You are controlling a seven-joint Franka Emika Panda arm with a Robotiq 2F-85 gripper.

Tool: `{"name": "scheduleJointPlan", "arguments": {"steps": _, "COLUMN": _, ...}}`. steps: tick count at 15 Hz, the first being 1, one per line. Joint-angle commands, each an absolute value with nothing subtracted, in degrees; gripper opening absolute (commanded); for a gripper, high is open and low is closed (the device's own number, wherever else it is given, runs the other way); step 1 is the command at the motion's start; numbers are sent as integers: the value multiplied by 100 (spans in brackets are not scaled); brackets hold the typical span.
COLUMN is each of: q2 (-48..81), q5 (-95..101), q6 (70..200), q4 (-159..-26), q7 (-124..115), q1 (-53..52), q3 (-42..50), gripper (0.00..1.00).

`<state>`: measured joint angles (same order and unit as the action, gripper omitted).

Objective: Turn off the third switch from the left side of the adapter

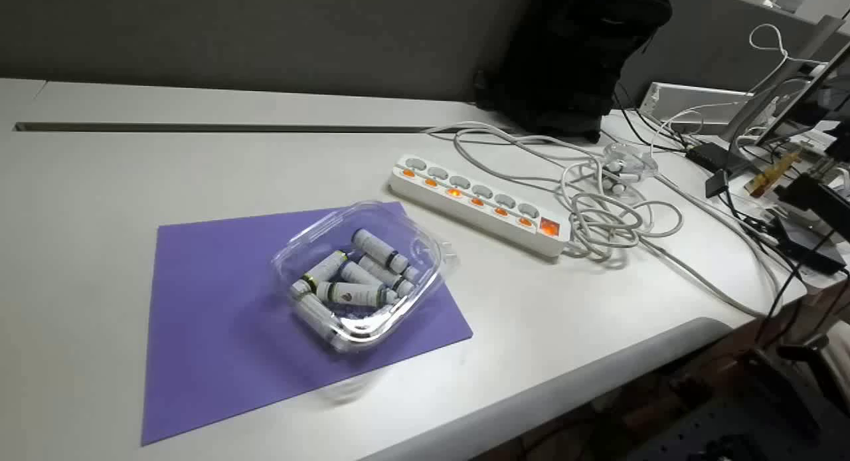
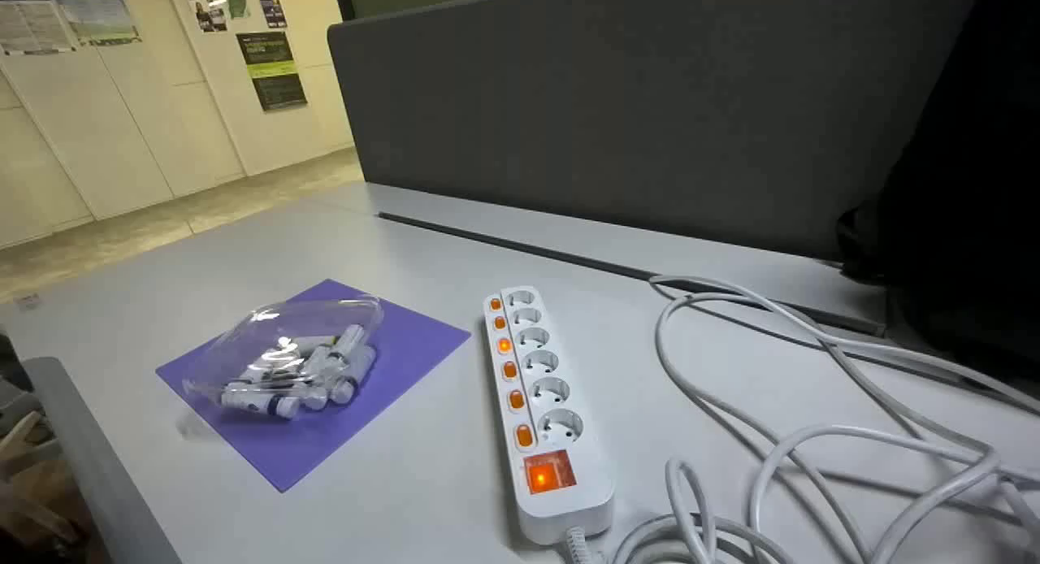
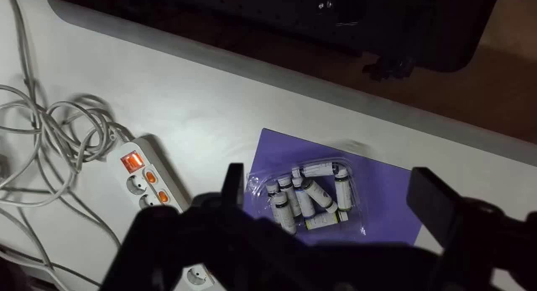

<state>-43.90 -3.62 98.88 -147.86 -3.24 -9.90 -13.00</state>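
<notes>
Wrist view: jaws spread wide; adapter (image 3: 156, 186) outside gap, to one side, partly hidden behind them

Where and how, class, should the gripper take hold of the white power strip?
I'd probably grip the white power strip at mid-length, coming from above, with the gripper closing across its narrow width. It lies flat with long, straight sides, the orange switches face up, and the cord leaves from one end.

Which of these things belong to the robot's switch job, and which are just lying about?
For the job:
gripper, open
adapter
third switch from the left, glowing

Seemingly just lying about:
purple mat
clear container
small bottles inside it
black bag
</notes>
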Motion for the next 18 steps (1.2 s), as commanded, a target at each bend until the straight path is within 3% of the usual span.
{"name": "scheduleJointPlan", "arguments": {"steps": 1, "q2": -4374, "q5": -329, "q6": 9887, "q4": -14777, "q7": -360, "q1": -1050, "q3": -1252, "gripper": 100}}
{"name": "scheduleJointPlan", "arguments": {"steps": 12, "q2": -4379, "q5": -329, "q6": 9889, "q4": -14777, "q7": -360, "q1": -1050, "q3": -1252, "gripper": 100}}
{"name": "scheduleJointPlan", "arguments": {"steps": 18, "q2": -4200, "q5": 287, "q6": 11499, "q4": -15211, "q7": -1046, "q1": -472, "q3": -1337, "gripper": 100}}
